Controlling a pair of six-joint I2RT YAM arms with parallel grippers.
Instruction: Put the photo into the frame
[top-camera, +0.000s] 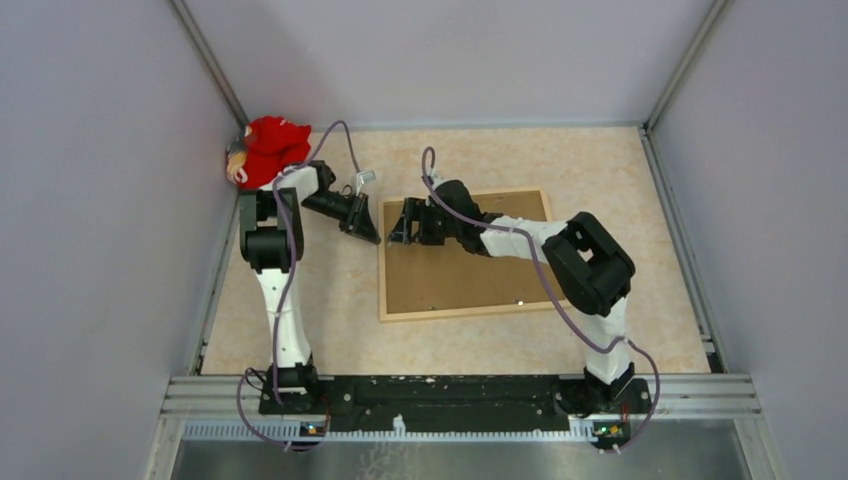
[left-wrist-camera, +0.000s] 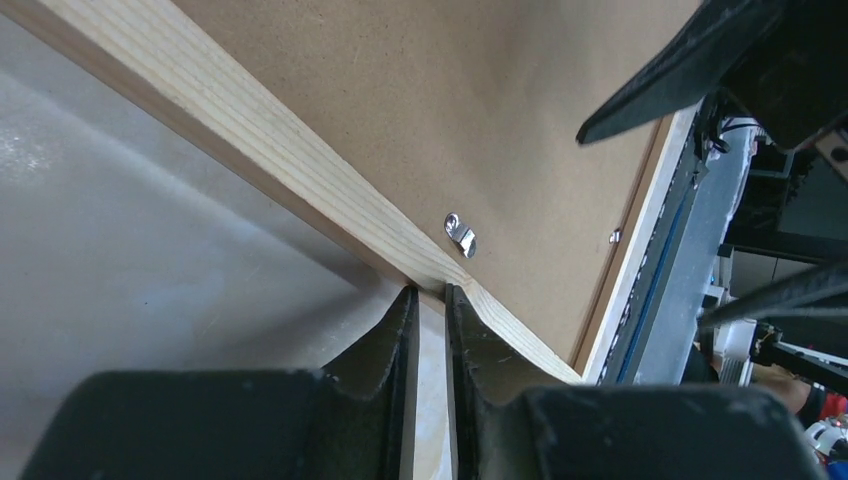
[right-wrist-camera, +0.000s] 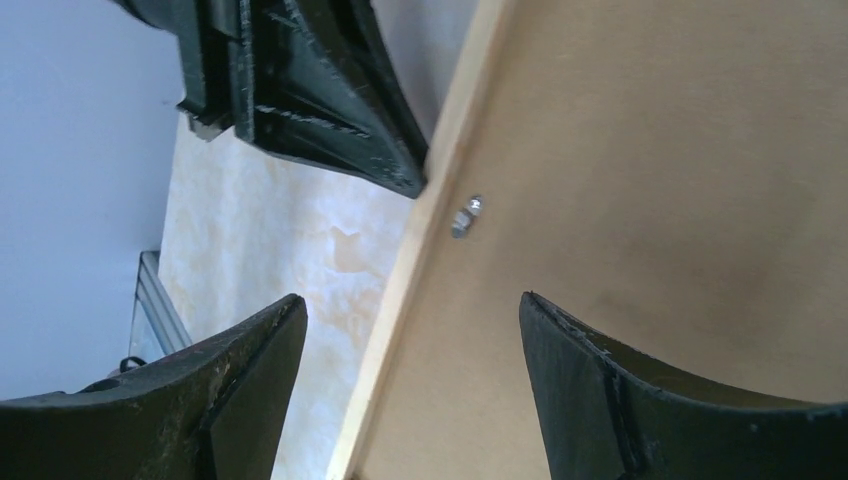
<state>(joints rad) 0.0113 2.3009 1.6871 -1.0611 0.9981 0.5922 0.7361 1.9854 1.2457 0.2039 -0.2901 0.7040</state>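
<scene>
The thin light-wood picture frame (top-camera: 462, 311) lies back-up mid-table, photo unseen (perhaps under the brown cardboard backing board (top-camera: 450, 280)); the left gripper (left-wrist-camera: 428, 292), nearly closed at its left rail, grip unclear, may skid off the thin wood, while the right gripper (right-wrist-camera: 412, 298) hovers wide, empty.
</scene>
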